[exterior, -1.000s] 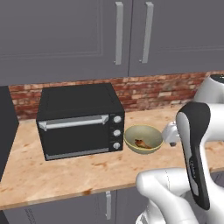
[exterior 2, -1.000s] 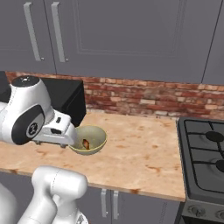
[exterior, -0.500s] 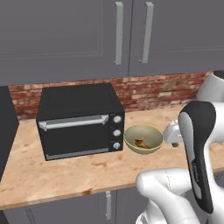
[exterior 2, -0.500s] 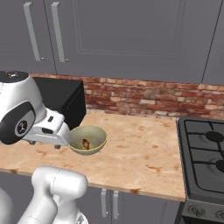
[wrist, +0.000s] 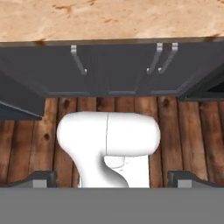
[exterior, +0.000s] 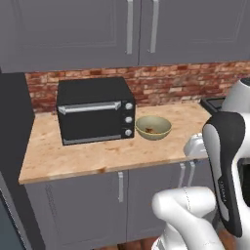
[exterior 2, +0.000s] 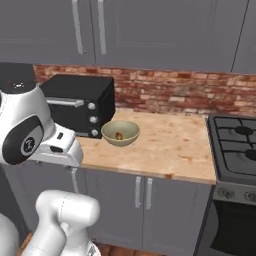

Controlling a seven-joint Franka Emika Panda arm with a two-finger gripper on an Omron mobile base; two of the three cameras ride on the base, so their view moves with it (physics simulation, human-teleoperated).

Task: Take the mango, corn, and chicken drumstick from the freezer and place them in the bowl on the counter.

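Left base view: bowl (exterior: 153, 128) sits mid-frame on counter (exterior: 73, 156), just right of black toaster oven (exterior: 94, 115). Small brown bit inside, I think chicken drumstick (exterior: 152, 130). My arm fills lower right.

Right base view: bowl (exterior 2: 120, 133) centre-left, brown bit (exterior 2: 119, 135) inside. Whole picture shifted since half second ago; I judge base rolled back.

Hand view: fingertips (wrist: 38, 178) stand wide apart at bottom, nothing between. Cabinet doors (wrist: 109, 70) on top.

Next: turn toward freezer, keep arm tucked, fetch mango and corn.

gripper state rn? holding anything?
Gripper: open, fingers spread wide with nothing between them, looking down at the wooden floor in front of the grey cabinet fronts.
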